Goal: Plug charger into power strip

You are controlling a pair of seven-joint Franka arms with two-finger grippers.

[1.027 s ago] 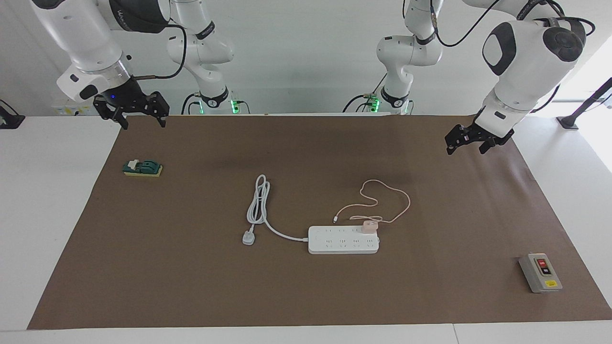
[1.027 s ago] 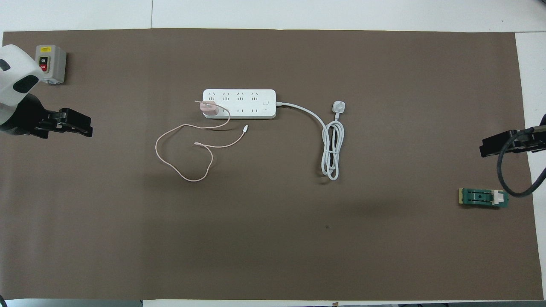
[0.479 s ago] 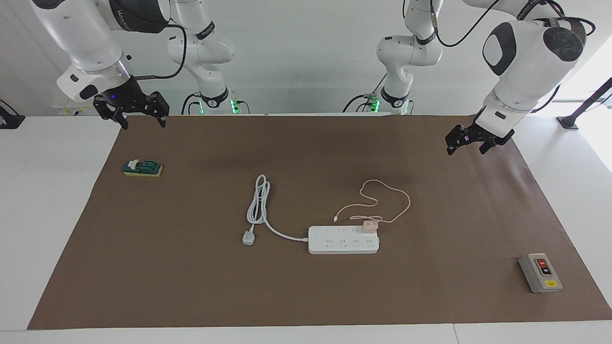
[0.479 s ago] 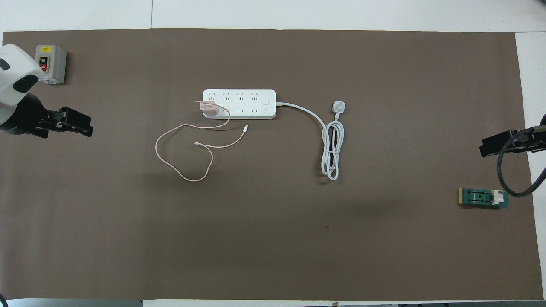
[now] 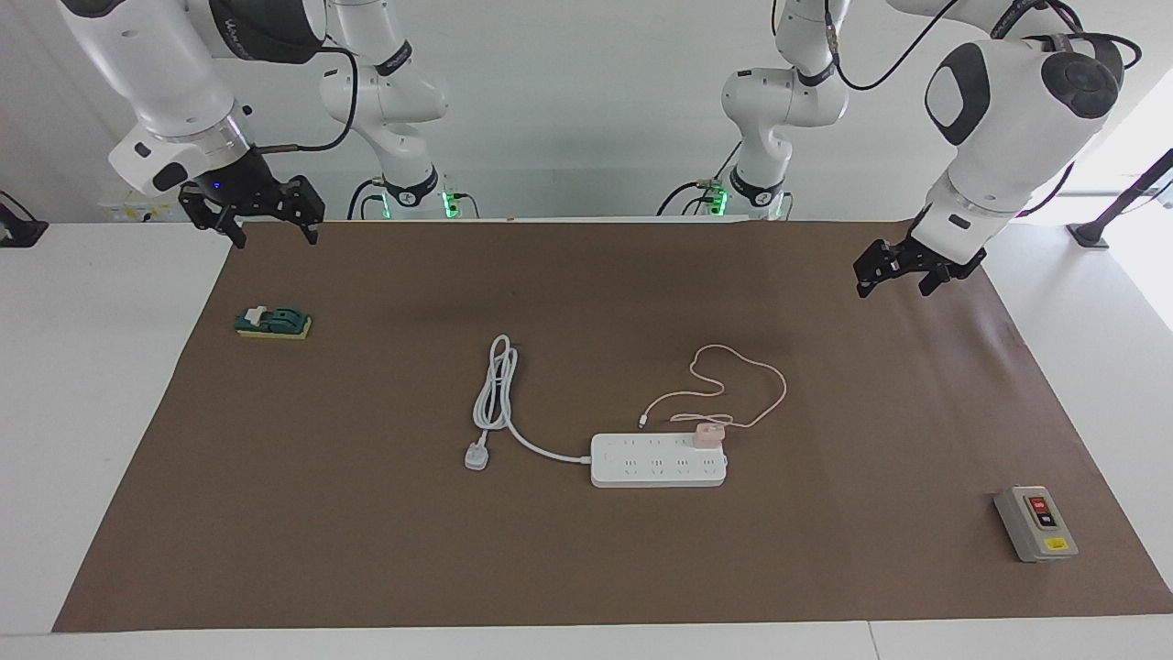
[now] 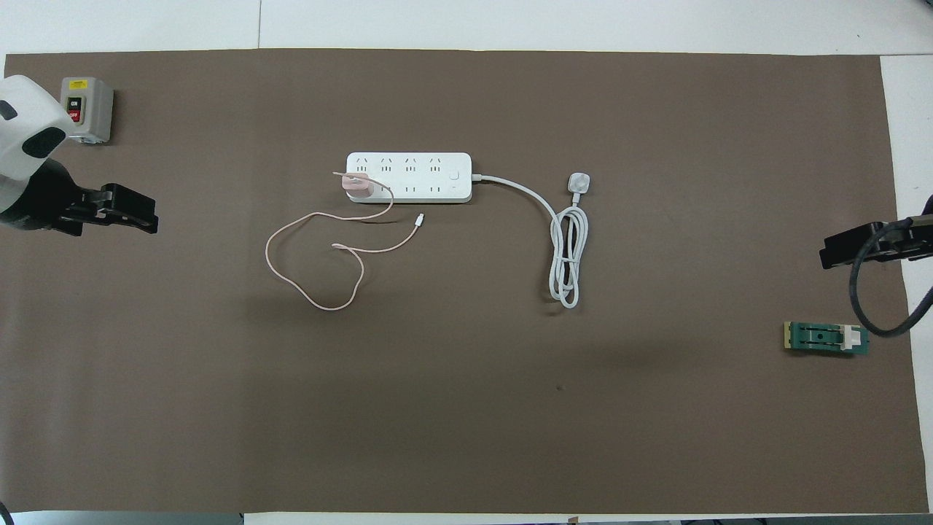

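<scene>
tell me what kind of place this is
Most likely a robotics lab set up for manipulation trials. Two white arms stand at a white table covered by a brown mat. Laid out on it are a power strip, a charger and a grey switch box.

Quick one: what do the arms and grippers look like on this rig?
Both arms are glossy white with rounded segments and black joint caps. Each carries a black two-finger gripper: left gripper, right gripper. Black cables run along the upper links, and green lights glow at the bases.
</scene>
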